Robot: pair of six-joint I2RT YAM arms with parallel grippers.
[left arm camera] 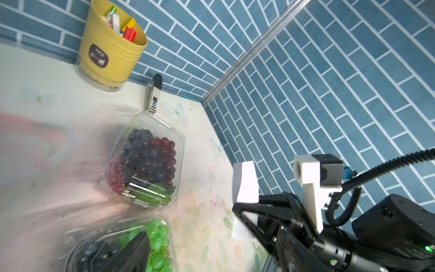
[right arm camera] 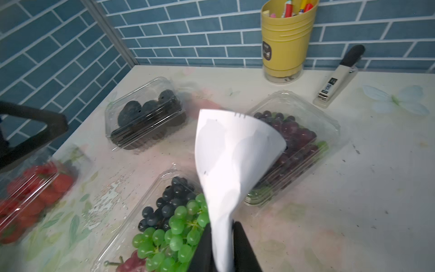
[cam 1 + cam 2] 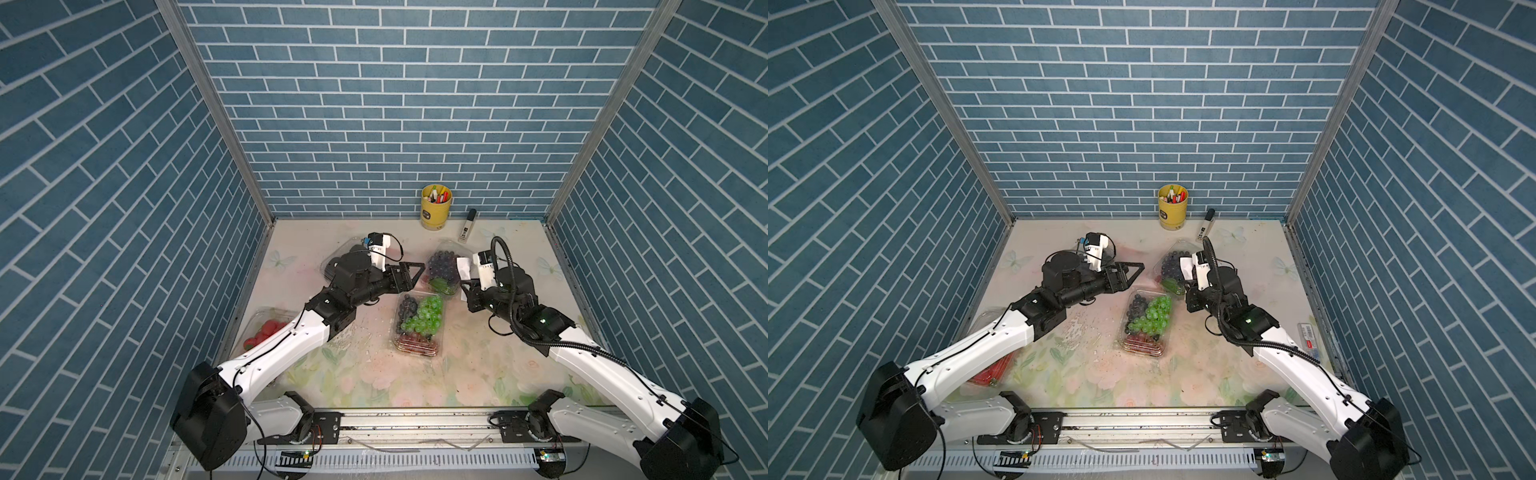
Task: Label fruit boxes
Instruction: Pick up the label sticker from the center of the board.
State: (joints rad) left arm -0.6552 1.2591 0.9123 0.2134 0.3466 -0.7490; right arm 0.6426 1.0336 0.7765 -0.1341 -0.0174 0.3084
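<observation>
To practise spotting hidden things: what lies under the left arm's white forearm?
A clear box of red strawberries; the left arm covers much of it, so any label there cannot be seen.

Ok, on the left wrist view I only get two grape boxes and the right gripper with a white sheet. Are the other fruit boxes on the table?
Observer: Yes. A box of black berries stands to the left of the purple grape box, apart from it.
Operator: And strawberries?
Observer: The strawberry box lies nearer the robot on the left, partly under the left arm in both top views.
Operator: Anything in the mixed grape box besides green and dark grapes?
Observer: Red grapes lie at its end nearest the robot.
</observation>
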